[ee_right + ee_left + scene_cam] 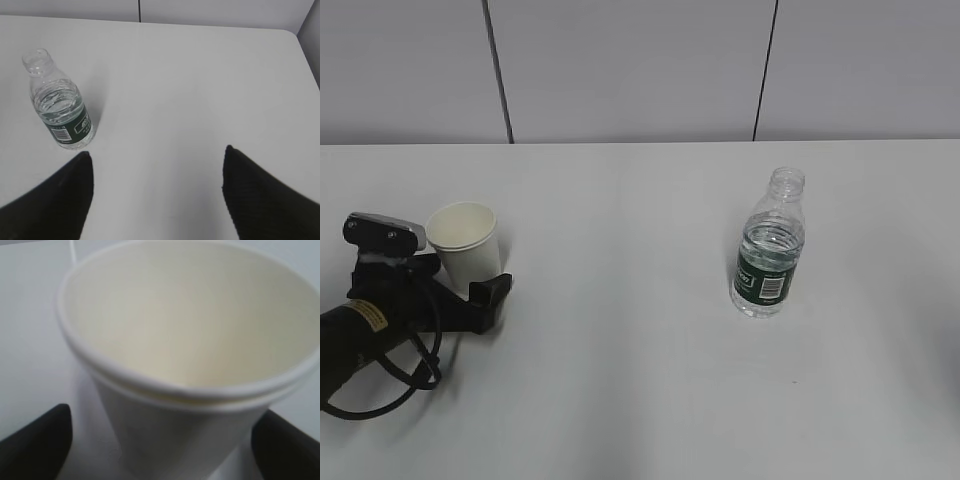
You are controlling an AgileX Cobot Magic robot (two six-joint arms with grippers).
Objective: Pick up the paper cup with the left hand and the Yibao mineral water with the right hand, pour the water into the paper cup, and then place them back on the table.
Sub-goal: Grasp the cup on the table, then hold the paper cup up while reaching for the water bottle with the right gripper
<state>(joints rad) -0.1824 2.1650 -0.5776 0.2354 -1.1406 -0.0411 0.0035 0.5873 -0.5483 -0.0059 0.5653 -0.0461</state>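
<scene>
The white paper cup (465,243) stands upright on the white table (620,380) at the left. My left gripper (468,278) is open and its jaws stand on either side of the cup's lower wall, with small gaps showing in the left wrist view (162,440). The cup (190,340) fills that view and its inside is empty. The capless Yibao bottle (769,246), part full, stands upright at the right. My right gripper (157,165) is open and empty, with the bottle (60,105) ahead and to its left. The right arm is out of the exterior view.
The grey wall panels (640,70) rise behind the table's far edge. The table's right far corner (292,35) shows in the right wrist view. Bare tabletop lies between the cup and the bottle.
</scene>
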